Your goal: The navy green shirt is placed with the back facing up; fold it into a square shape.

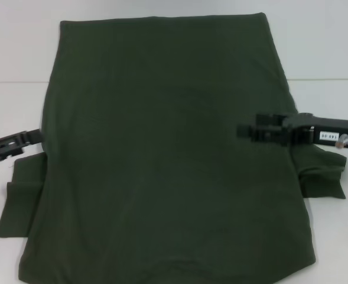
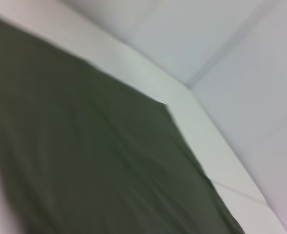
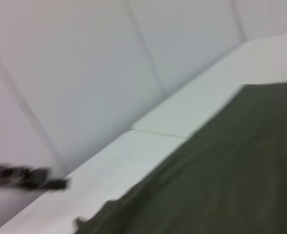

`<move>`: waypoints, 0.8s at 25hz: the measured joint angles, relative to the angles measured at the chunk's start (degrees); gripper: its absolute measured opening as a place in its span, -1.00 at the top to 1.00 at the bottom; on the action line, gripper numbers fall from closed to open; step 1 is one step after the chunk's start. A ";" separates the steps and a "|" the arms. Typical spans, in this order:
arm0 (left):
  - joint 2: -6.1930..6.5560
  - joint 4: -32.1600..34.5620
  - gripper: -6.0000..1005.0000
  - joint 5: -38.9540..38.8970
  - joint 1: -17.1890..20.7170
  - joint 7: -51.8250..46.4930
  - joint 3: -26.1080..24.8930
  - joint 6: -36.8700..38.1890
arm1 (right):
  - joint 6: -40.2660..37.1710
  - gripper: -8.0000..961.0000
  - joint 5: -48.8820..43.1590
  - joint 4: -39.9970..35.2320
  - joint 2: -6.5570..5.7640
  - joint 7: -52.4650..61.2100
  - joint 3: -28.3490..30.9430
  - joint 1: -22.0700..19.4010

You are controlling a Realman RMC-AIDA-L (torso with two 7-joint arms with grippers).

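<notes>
We see the navy green shirt (image 1: 162,154) spread flat on the white table (image 1: 321,53), plain side up, filling most of the head view w/ its straight hem at the far edge. Both short sleeves stick out at the near sides, the one on the right bunched up a bit. The right gripper (image 1: 247,131) hangs above the shirt's right side, reaching in from the right edge (it's spread open). The left gripper (image 1: 36,137) sits at the shirt's left edge, just above the left sleeve; it's open too. Wrist views show only green cloth, table & walls, plus the left gripper in the right one.
</notes>
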 joint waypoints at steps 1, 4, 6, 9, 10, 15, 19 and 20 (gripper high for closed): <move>0.41 -0.67 -0.87 0.01 0.24 -1.22 -0.03 -0.81 | 1.88 -0.91 -0.19 0.08 -0.14 2.35 -0.11 0.07; 2.25 -5.61 -0.87 0.17 1.17 -4.99 0.14 -5.27 | 4.70 -0.91 -0.28 0.78 -0.70 5.95 -0.49 0.34; 3.20 -8.94 -0.87 0.21 1.49 -5.60 0.13 -8.33 | 5.45 -0.91 -0.29 1.42 -1.17 6.97 -0.54 0.62; 3.75 -11.26 -0.87 0.23 1.95 -5.13 0.36 -11.19 | 5.71 -0.91 -0.28 1.68 -1.46 7.55 -0.35 0.83; 3.74 -11.52 -0.87 0.23 2.07 -4.41 0.58 -11.77 | 5.72 -0.91 -0.28 1.69 -1.46 7.57 -0.25 0.86; 2.96 -11.91 -0.86 0.25 2.34 3.45 0.87 -13.08 | 5.75 -0.91 -0.27 1.71 -1.49 7.59 -0.16 1.12; 2.06 -11.96 -0.86 0.29 2.40 5.54 1.17 -15.36 | 5.77 -0.91 -0.22 1.71 -1.49 7.60 -0.13 1.24; 1.85 -12.00 -0.86 0.36 2.46 5.72 1.19 -15.88 | 5.77 -0.91 -0.21 1.71 -1.49 7.60 -0.11 1.25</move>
